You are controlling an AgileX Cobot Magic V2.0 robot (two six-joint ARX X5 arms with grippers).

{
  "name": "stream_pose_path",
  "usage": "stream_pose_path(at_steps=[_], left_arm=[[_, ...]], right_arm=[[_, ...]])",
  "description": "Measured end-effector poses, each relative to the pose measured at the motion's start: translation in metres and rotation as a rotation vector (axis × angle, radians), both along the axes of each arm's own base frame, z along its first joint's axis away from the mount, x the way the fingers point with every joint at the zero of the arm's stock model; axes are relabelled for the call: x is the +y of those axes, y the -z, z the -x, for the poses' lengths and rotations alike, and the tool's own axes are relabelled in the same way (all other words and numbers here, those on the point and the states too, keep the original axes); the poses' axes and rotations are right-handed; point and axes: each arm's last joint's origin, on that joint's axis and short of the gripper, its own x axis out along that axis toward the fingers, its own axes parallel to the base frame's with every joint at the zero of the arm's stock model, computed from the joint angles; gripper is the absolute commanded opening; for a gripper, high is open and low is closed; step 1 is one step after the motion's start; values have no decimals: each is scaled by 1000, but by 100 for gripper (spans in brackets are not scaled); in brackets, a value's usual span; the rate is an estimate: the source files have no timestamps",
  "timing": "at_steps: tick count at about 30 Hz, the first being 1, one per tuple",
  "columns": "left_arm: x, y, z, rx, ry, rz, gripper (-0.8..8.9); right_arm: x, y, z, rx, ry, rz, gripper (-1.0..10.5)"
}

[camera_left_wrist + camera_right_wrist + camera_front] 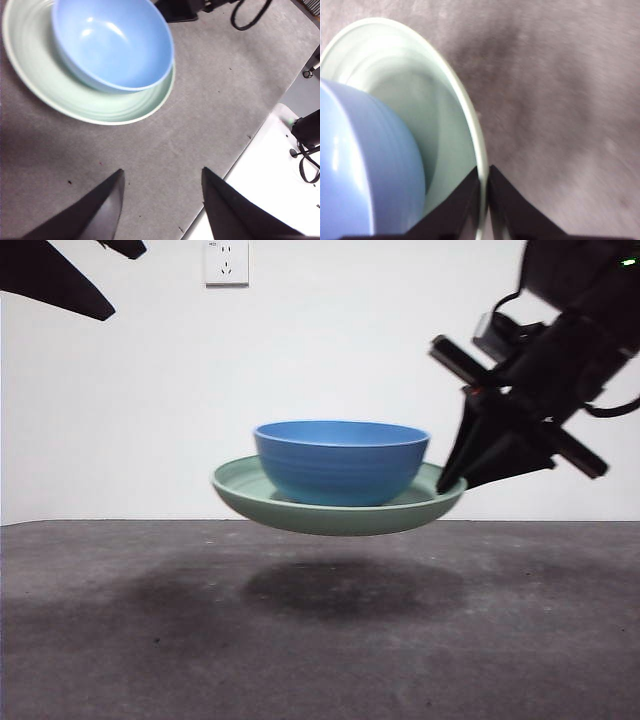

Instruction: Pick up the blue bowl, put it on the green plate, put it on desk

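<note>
The blue bowl [340, 462] sits inside the green plate [300, 510], and both hang in the air above the desk [320, 640], casting a shadow on it. My right gripper [452, 480] is shut on the plate's right rim, holding it up; in the right wrist view its jaws pinch the green plate's rim [470, 125] beside the blue bowl [365, 175], with the gripper [484, 190] clamped tight. My left gripper [162, 180] stands open over bare desk, apart from the green plate [100, 107] and blue bowl [112, 42].
A wall socket [226, 262] is on the white wall behind. The left arm shows only as a black tip [60, 280] at the top left corner. In the left wrist view the desk's edge meets a white surface [270, 190] with cables.
</note>
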Motion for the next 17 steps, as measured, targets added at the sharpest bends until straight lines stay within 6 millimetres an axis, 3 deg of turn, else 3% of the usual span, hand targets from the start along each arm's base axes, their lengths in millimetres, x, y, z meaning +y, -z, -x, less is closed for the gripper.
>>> stream_pose_path(at_steps=[4, 9, 17], left_arm=[[0, 0, 0, 1, 0, 0, 250], [0, 0, 0, 1, 0, -1, 250], [1, 1, 1, 14, 0, -9, 250]], right_arm=[[15, 3, -13, 9, -22, 10, 13], [28, 24, -28, 67, -37, 38, 13], [31, 55, -37, 153, -34, 73, 13]])
